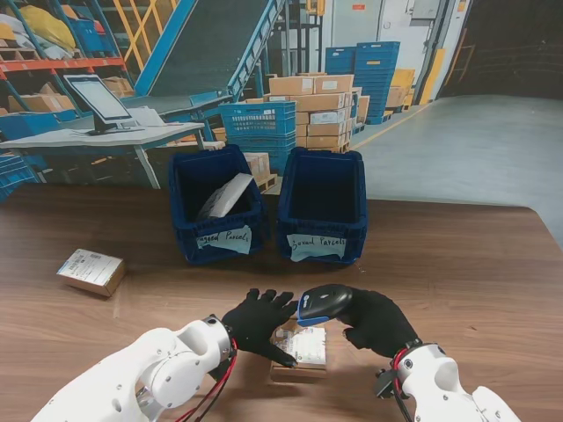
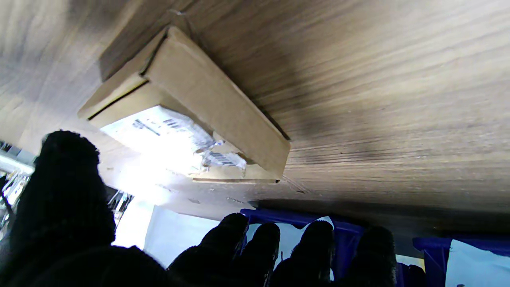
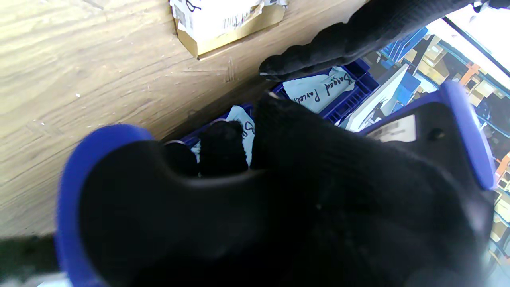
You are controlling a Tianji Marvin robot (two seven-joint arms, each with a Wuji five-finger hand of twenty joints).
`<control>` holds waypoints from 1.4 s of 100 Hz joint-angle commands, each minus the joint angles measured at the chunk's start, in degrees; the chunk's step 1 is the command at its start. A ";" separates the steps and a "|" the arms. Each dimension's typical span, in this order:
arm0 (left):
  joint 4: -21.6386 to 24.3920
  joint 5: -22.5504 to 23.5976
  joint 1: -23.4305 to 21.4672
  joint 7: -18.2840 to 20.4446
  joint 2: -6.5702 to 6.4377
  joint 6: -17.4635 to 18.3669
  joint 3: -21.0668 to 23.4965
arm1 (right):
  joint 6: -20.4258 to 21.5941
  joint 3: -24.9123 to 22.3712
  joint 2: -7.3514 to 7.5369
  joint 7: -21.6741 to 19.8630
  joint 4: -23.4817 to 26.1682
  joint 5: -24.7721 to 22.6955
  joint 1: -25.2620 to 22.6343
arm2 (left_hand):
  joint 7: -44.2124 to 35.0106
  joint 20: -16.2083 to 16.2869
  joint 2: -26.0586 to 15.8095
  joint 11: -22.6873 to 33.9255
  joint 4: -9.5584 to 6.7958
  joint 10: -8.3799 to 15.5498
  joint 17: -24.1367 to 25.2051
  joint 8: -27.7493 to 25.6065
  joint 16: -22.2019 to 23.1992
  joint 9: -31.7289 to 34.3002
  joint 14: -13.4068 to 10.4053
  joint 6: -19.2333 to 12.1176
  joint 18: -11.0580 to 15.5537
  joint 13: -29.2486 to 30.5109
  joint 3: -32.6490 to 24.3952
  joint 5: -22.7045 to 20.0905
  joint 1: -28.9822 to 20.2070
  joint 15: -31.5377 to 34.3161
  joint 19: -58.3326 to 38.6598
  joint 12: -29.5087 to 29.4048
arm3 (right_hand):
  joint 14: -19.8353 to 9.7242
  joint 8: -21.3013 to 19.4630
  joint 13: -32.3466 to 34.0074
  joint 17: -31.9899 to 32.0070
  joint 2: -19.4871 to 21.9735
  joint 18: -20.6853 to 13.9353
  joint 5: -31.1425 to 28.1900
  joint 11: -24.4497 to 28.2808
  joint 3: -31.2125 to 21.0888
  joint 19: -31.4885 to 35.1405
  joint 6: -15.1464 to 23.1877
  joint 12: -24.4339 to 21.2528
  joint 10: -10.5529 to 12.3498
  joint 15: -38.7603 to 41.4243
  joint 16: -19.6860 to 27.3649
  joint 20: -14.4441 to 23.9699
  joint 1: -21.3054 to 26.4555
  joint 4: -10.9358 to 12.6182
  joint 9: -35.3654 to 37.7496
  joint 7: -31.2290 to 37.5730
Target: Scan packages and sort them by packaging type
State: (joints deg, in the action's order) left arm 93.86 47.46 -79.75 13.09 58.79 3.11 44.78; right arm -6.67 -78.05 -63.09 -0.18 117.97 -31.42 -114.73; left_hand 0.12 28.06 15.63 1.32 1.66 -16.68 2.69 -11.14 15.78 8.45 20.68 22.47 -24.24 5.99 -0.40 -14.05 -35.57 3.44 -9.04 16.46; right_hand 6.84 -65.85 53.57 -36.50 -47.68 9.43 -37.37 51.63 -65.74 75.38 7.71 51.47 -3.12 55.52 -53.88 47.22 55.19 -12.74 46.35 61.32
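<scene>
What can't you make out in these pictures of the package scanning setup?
- Box under the hands: in the stand view the left hand and scanner cover part of it; label text too small.
- The same label is glared out in the left wrist view.
- Boxed Parcels bin: interior too dark to see contents.
- Right wrist view: the scanner and right hand fill much of the frame, hiding part of the bins.

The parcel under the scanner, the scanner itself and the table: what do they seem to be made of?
Parcel: brown corrugated cardboard, matte, with folded flap seams and a white paper label, likely under clear tape. Scanner: hard plastic, smooth black body with blue trim, held in the right hand. Table: dark wood-grain top, low sheen; possibly laminate rather than solid wood.
</scene>
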 commanded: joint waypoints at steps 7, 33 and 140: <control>-0.92 0.08 1.24 0.95 0.46 -0.99 -1.46 | 0.29 -0.19 -0.47 -0.76 -0.03 0.39 -0.39 | 1.00 -0.96 0.98 -0.86 1.64 -1.49 0.70 0.90 -0.74 -2.44 -1.31 2.65 -0.68 -2.28 1.64 2.44 0.25 -1.25 1.01 -0.78 | 0.92 -1.63 0.89 -0.62 2.72 0.02 -4.37 -0.25 -5.23 1.35 2.30 0.37 -0.69 0.47 -1.07 1.10 5.25 0.54 0.72 1.54; -2.30 -1.18 3.40 1.38 0.64 -2.78 -3.97 | 0.86 -0.51 -0.42 -1.27 -0.42 1.24 -0.33 | 1.05 -1.30 1.14 -1.02 2.05 -2.68 0.55 1.63 -0.91 -2.66 -1.83 3.74 -0.34 -2.05 1.75 2.64 0.51 -1.22 0.76 -1.12 | 0.92 -1.65 0.93 -0.71 2.71 0.20 -4.37 -0.26 -5.23 1.42 2.30 0.46 -0.67 0.49 -1.13 1.20 5.24 0.55 0.79 1.53; -1.89 1.25 6.84 4.37 0.01 -6.17 -9.51 | 1.38 -1.28 -0.47 -1.35 -0.43 2.04 -0.81 | 1.06 -2.75 0.46 -1.42 2.69 -4.34 1.40 3.06 -1.11 -3.40 -0.24 5.38 -1.52 -2.33 2.22 3.40 1.10 -1.29 0.90 -2.70 | 0.92 -1.67 0.88 -0.62 2.70 -0.01 -4.38 -0.33 -5.21 1.31 2.30 0.47 -0.74 0.38 -1.13 1.18 5.26 0.54 0.80 1.52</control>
State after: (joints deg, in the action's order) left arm 91.77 49.17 -73.17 16.14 58.64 -2.81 35.97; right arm -5.39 -79.39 -63.12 -0.88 116.92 -29.35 -115.11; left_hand 0.18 26.15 15.94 1.27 3.08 -19.46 3.33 -9.06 15.51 7.71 20.65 25.23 -24.24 5.99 -0.40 -13.40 -34.90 3.44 -9.04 14.68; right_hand 6.84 -66.15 53.58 -36.45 -47.68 9.43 -37.36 51.63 -65.74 75.37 7.70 51.47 -3.12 55.52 -53.88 47.22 55.19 -12.74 46.35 61.28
